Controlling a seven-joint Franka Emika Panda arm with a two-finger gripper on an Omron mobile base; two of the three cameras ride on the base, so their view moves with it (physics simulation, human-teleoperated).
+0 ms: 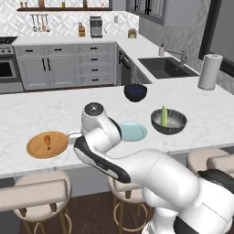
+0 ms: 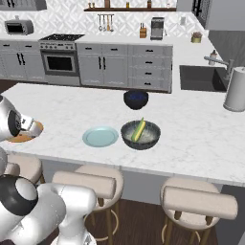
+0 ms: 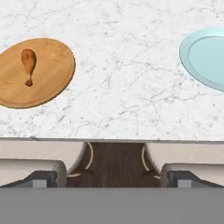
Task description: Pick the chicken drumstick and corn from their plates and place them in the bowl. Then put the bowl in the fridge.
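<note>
The small orange-brown chicken drumstick (image 1: 47, 140) (image 3: 28, 64) lies on the tan wood plate (image 1: 39, 148) (image 3: 52, 65) at the counter's left. The teal-blue plate (image 1: 132, 132) (image 2: 100, 137) (image 3: 205, 57) is bare. The corn (image 1: 163, 116) (image 2: 139, 130) rests inside the dark grey speckled bowl (image 1: 176, 128) (image 2: 148, 142), right of the teal plate. My gripper (image 3: 112, 179) is open with nothing between its fingers. It hangs over the counter's front edge, between the two plates and apart from both. The fridge is out of view.
A smaller navy-blue bowl (image 1: 135, 92) (image 2: 136, 99) stands behind the teal plate. A paper towel roll (image 1: 209, 71) and a sink (image 1: 167, 67) are at the back right. Padded stools (image 2: 86, 184) line the counter's front edge, below my hand.
</note>
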